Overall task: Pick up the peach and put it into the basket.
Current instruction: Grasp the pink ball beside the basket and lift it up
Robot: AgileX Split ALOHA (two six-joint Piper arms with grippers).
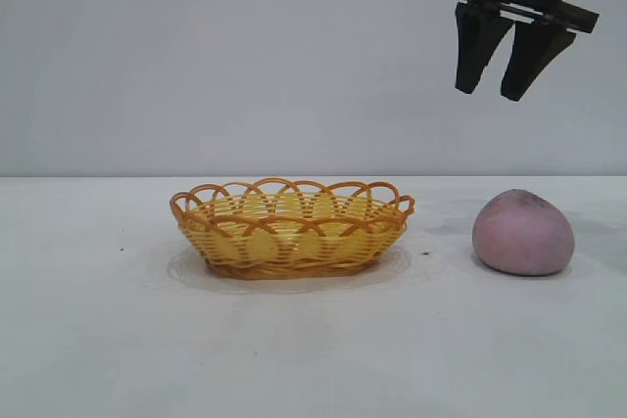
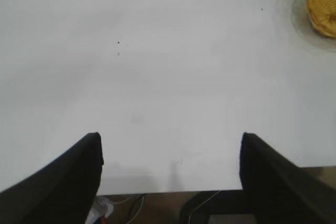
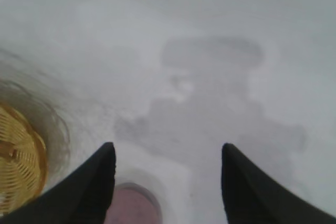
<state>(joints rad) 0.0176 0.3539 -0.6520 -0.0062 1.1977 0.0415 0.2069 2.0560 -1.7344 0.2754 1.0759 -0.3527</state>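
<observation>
Now | right tool [image 1: 498,85] open above peach [image 1: 523,232] | basket [image 1: 291,227] beside

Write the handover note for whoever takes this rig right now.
Right hand: open, empty, high in the air above the peach.
Left hand: open, empty, over bare table away from the work, with the basket off at the edge of its wrist view.
Peach: on the table to the right of the basket, apart from it, not gripped.
Basket: mid-table, upright, empty.
Done: nothing yet.
Left: lower the right hand onto the peach, close, lift, carry it over the basket, release.
</observation>
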